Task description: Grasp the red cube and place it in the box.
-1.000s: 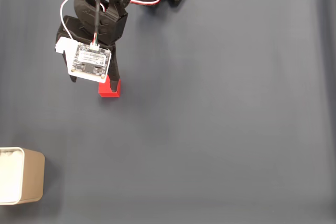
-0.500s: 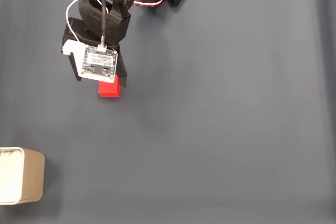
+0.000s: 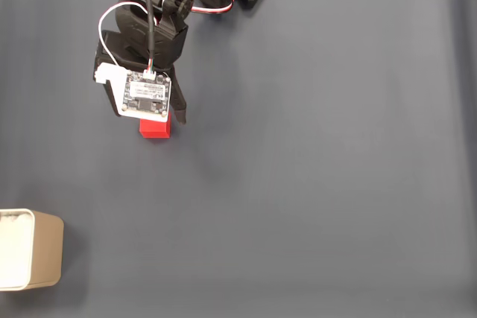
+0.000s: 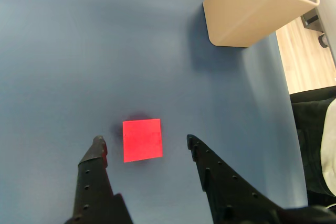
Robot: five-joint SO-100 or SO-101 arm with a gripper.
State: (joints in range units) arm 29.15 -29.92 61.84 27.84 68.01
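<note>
Two black fingers of the hand (image 4: 144, 141) stand spread apart, pinching nothing; the small bright red matte cube (image 4: 142, 139) sits on the dark blue-grey desk (image 4: 63, 51) between them and a little ahead of their tips, touched by neither as far as the wrist view shows; it lies nearer the finger on that view's left than the toothed one on its right. From the fixed view the hand (image 3: 165, 115) hangs over the cube (image 3: 155, 129), whose near half peeks out from under the white camera board (image 3: 144, 95).

I judge the cube to be light, stiff and not fragile; its plain flat faces should give the fingers honest purchase, though a glancing touch could skate it across the smooth desk; the sensible hold is across two opposite side faces, low and square, so it does not twist out.

Room is generous; nothing else lies near the hand. The beige rounded-corner box (image 4: 257, 6) with thin walls stands well beyond the fingertips, off toward the right in the wrist view, close to the desk's edge where a wooden floor (image 4: 307, 59) shows; in the fixed view the box (image 3: 33, 249) sits at the frame's lower left corner, with clear desk between it and the hand.
</note>
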